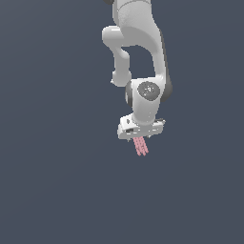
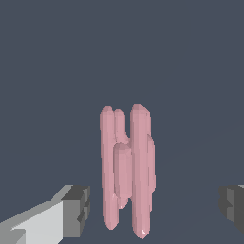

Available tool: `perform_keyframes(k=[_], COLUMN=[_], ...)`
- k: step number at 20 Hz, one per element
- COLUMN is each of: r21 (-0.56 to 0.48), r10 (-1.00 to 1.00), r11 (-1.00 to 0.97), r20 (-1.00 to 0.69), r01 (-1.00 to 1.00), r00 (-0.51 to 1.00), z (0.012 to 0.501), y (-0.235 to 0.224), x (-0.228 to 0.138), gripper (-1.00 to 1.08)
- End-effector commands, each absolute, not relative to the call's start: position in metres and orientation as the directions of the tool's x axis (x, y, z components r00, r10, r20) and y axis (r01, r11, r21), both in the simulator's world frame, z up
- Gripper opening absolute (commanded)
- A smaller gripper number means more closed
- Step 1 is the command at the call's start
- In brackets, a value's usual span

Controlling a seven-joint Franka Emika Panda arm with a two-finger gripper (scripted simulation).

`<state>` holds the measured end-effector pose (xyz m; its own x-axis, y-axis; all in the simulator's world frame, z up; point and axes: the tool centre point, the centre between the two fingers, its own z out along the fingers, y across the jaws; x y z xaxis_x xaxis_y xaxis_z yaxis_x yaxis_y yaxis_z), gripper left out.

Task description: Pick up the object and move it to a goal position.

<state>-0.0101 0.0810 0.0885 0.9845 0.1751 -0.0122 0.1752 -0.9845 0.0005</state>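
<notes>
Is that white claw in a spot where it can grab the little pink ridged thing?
Probably yes. In the wrist view the pink object lies between the open gripper's two dark fingers, with a clear gap on each side and nothing else in between. How far above it the gripper sits is unclear.

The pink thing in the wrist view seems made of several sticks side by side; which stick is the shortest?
On the pink object, the shortest is the stubby middle strip, starting partway along the two long outer ones. The open jaws stand clear either side.
</notes>
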Motion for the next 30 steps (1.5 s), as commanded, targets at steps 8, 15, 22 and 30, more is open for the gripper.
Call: perform_keyframes(k=[8, 15, 22, 30], r21=[0.000, 0.000, 0.000, 0.000], r10=[0.203, 0.204, 0.206, 0.206], r11=[-0.979, -0.979, -0.979, -0.979], r20=[-0.002, -0.001, 0.000, 0.000], r01=[0.203, 0.204, 0.206, 0.206], r00=[0.979, 0.979, 0.979, 0.979], z=[0.079, 0.053, 0.030, 0.030], y=[0.093, 0.094, 0.094, 0.094], x=[-0.011, -0.012, -0.011, -0.011], gripper=[1.00, 1.00, 1.00, -1.00])
